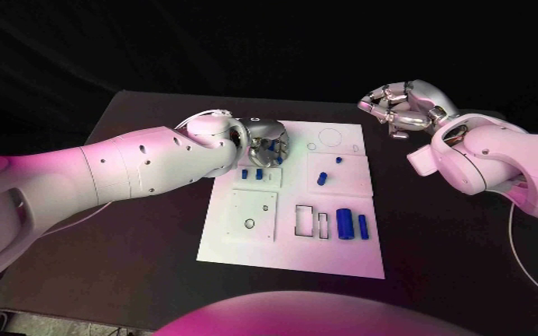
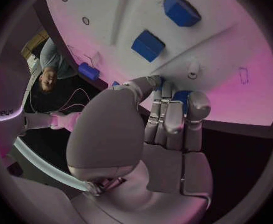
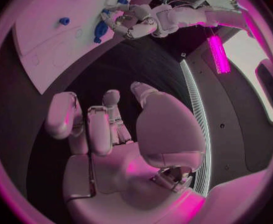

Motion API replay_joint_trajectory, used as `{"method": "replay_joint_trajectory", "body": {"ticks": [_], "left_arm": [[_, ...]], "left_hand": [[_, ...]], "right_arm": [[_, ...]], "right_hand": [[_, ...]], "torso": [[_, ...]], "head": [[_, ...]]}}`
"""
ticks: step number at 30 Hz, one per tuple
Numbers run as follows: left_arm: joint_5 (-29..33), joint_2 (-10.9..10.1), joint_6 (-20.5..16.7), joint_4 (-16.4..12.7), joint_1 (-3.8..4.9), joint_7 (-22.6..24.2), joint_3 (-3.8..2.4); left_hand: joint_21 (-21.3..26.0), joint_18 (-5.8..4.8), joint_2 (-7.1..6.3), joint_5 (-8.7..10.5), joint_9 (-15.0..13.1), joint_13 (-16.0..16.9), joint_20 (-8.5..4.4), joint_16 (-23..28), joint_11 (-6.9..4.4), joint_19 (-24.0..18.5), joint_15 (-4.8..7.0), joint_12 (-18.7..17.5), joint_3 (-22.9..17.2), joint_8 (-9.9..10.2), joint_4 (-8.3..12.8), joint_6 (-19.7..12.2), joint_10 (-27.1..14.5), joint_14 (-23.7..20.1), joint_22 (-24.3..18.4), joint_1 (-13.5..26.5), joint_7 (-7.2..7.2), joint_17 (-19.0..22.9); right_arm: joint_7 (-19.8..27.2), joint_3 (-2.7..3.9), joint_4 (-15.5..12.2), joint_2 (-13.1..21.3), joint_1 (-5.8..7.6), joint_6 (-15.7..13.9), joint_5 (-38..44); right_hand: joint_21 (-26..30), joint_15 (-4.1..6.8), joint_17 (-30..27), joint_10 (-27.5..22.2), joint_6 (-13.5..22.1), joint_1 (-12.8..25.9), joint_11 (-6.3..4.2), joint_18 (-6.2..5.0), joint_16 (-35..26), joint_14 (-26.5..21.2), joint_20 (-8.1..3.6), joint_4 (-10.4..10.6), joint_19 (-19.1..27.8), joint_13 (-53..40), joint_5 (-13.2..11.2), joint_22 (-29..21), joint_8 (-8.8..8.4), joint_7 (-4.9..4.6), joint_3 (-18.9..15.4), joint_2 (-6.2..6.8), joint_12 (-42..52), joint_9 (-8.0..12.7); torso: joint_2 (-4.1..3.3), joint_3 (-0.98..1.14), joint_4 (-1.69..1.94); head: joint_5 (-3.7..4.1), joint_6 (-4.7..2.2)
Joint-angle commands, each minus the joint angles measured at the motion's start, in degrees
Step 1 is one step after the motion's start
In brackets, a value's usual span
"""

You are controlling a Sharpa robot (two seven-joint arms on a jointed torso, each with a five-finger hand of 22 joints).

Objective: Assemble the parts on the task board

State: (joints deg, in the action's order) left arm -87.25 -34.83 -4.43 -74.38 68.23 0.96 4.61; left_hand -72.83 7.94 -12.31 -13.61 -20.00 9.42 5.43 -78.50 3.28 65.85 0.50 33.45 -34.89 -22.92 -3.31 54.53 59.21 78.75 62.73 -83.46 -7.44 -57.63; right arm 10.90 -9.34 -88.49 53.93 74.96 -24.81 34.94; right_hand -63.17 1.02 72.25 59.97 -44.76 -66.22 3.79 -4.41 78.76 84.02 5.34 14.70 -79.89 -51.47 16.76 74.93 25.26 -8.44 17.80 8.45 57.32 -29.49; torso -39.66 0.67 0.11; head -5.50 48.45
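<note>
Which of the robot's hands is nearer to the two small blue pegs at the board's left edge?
Left. The left hand hovers just above the pegs on the task board; the right hand hangs beyond the board's far right corner.

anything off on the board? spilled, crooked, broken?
Nothing stands out. The board lies flat, blue parts sit on it, the left hand works over its far-left area, and the right hand hovers off the board.

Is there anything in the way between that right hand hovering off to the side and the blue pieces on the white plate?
Nothing visible. The right hand hangs above bare black table beside the task board. The left hand is over the blue parts at the board's far-left area.
</note>
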Motion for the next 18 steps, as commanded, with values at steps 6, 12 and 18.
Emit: {"method": "replay_joint_trajectory", "body": {"ticks": [6,12,18], "left_arm": [[3.02,-1.8,-2.77,-2.21,-0.1,1.38,-0.56],[5.24,-5.2,-3.13,-5.33,-0.07,1.5,-2.27],[8.35,-8.98,-2.13,-7.36,0.01,0.88,-3.36]], "left_hand": [[-0.41,-0.99,-0.23,0.31,0.11,-0.29,0.08,-0.34,0.21,0.61,-0.16,-1.3,-0.84,0.71,0.14,0.57,0.63,0.77,0.31,1.09,-0.12,0.04],[-0.43,-1.02,-0.53,0.65,0.17,-0.45,0.18,-0.35,0.28,0.67,-0.23,-2.05,-0.82,0.94,-0.07,0.88,0.9,0.82,0.4,2.03,-0.08,0.13],[-0.28,-1.0,-0.99,0.8,0.15,-0.68,0.28,-0.34,0.31,0.61,-0.29,-3.05,-0.7,1.03,-0.39,1.46,1.16,0.84,0.31,3.07,0.03,0.32]], "right_arm": [[0.36,0.0,-0.02,0.03,-0.07,0.63,0.1],[0.32,0.0,0.07,0.17,-0.14,0.63,0.1],[0.3,0.0,0.18,0.24,-0.23,0.62,0.1]], "right_hand": [[0.53,-0.36,-0.11,-0.1,0.43,-0.6,-0.16,-0.77,-0.21,1.66,0.02,0.34,0.5,-0.05,0.25,6.12,0.35,0.11,-0.01,0.11,-0.1,0.08],[0.53,-0.36,-0.11,-0.1,0.43,-0.6,-0.16,-0.77,-0.21,1.66,0.02,0.34,0.5,-0.05,0.25,6.12,0.35,0.11,-0.01,0.11,-0.1,0.08],[0.53,-0.36,-0.11,-0.1,0.43,-0.6,-0.16,-0.77,-0.21,1.66,0.02,0.34,0.5,-0.05,0.25,6.12,0.35,0.11,-0.01,0.11,-0.1,0.08]], "torso": [[0.08,-0.04,0.06],[0.17,-0.03,0.19],[0.25,-0.05,0.39]], "head": [[0.07,-0.26],[0.29,-0.37],[0.31,-0.32]]}}
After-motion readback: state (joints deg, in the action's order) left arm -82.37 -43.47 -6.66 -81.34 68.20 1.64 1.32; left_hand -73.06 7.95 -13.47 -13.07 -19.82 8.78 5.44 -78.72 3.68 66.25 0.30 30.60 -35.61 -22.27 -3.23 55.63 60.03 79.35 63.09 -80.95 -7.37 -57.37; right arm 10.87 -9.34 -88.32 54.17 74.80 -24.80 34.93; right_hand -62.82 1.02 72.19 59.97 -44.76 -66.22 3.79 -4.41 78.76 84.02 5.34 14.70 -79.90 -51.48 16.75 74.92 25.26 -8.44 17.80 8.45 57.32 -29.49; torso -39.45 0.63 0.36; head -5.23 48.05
